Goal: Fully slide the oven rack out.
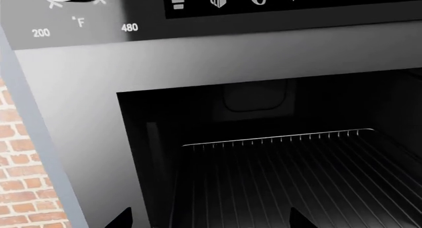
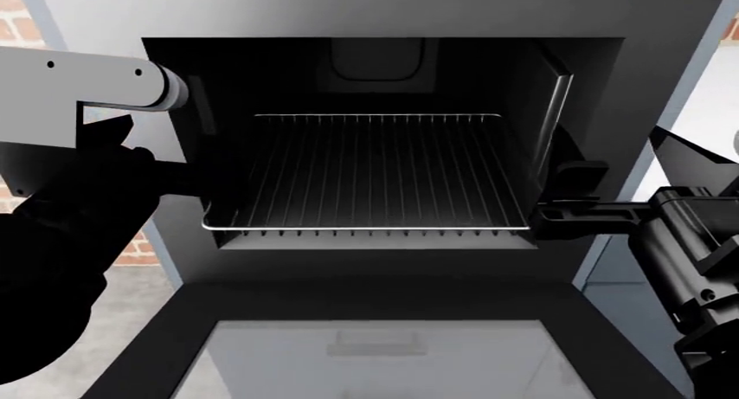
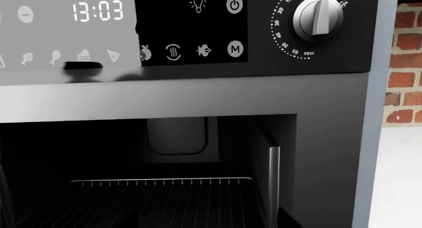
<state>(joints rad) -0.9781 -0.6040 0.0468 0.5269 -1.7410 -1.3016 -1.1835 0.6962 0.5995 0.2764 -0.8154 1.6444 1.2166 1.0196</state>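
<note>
Now your left hand is open at the front edge of the oven rack; your right hand is near the rack's right front corner.

The oven rack is seated inside the oven cavity, behind the lowered door.

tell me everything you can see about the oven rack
The flat silver wire oven rack is a grid of thin parallel rods inside a thicker wire frame, nearly as wide as the dark oven cavity. It lies level inside the cavity above the lowered black glass-windowed door, its front edge near the opening. Neither gripper visibly grips it; contact at its ends cannot be judged.
</note>
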